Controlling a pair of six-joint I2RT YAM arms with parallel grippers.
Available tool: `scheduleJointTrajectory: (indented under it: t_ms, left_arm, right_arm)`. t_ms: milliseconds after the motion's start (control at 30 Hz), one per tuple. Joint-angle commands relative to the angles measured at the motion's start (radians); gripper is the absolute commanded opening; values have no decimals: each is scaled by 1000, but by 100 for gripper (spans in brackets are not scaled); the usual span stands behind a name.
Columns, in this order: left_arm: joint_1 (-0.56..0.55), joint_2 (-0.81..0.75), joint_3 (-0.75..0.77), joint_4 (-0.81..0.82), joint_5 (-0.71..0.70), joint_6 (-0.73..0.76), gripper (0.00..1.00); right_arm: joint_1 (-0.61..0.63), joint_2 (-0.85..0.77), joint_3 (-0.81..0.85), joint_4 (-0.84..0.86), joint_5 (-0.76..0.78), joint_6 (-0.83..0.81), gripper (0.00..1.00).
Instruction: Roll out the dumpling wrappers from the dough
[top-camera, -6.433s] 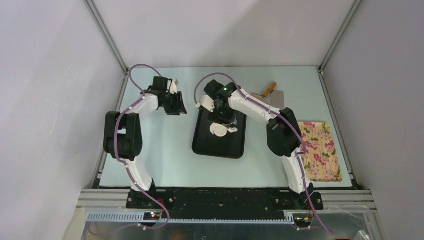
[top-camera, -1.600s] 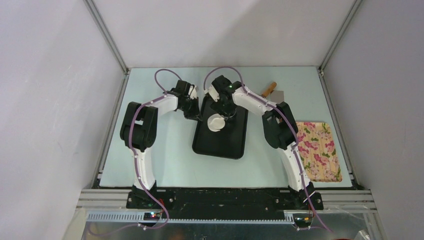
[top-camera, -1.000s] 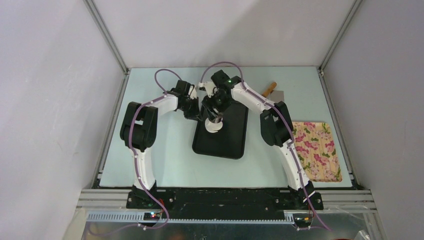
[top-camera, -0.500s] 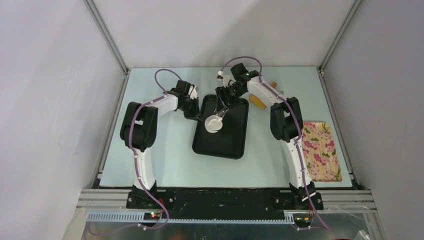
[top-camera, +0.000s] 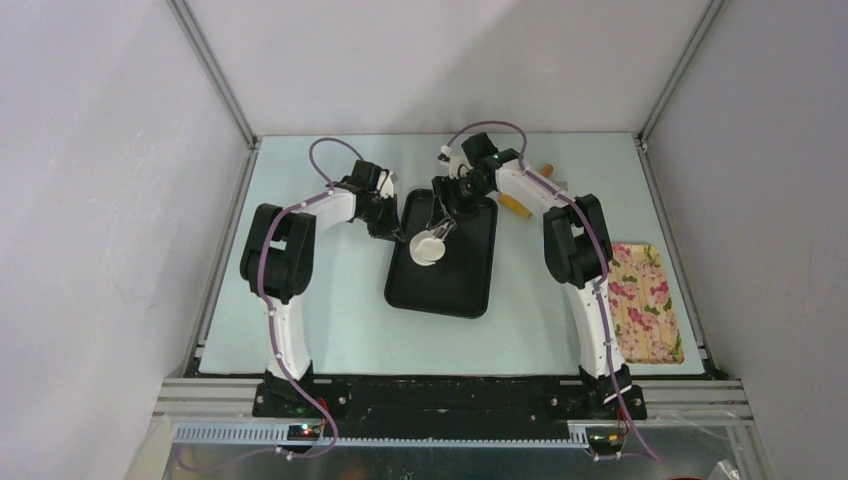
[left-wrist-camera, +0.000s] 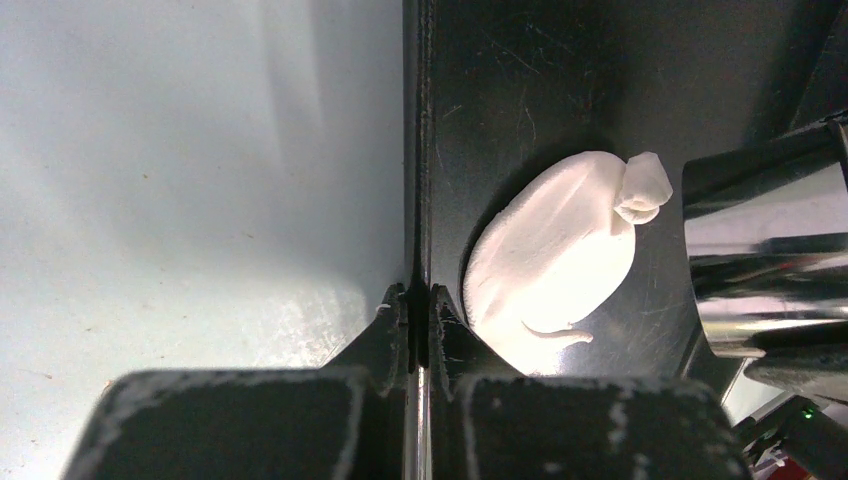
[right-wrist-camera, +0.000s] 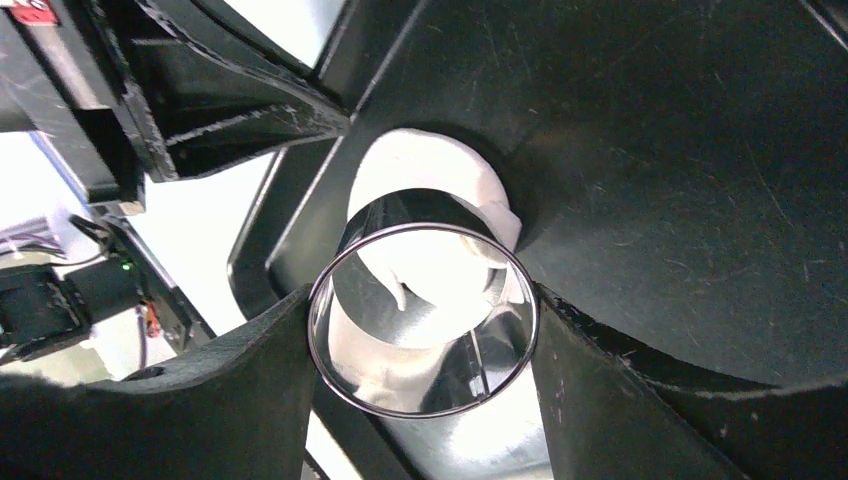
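Note:
A flattened white dough (top-camera: 427, 250) (left-wrist-camera: 550, 270) lies in the left part of the black tray (top-camera: 455, 290), with a small flap folded up at one edge. My left gripper (top-camera: 392, 230) (left-wrist-camera: 420, 305) is shut on the tray's left rim (left-wrist-camera: 418, 150). My right gripper (top-camera: 447, 208) (right-wrist-camera: 423, 330) is shut on a round steel cup (left-wrist-camera: 765, 250) (right-wrist-camera: 423, 400), one finger on each side. The cup hangs tilted at the dough's edge, and part of the dough (right-wrist-camera: 425, 175) shows through its open ring. Whether it touches the dough I cannot tell.
A brown wooden tool (top-camera: 517, 207) lies behind the tray, partly under the right arm. A floral tray (top-camera: 645, 315) sits at the table's right edge. The booth's walls close in on three sides.
The right arm has turned with the cup, keeping it close to the dough. The left gripper has closed on the tray's rim.

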Motion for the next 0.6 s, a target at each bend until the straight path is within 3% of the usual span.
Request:
scheduleJointTrajectory:
  t_ms: [0,100,300,567]
  left_arm:
    - [-15,17,-10,9,-21,10,0]
    - [-15,17,-10,8,-21,11,0]
    - [-15,15,-10,8,-22,12,0]
    - [-15,20,-7,9,-21,10,0]
  right_arm:
    - [0,29,17,68,-111,84,0]
    - [-3,41,21,81,-137,109,0]
    - [-10,-3,-1,58,5,97,0]
    - [2,-22,-66,86,8,102,0]
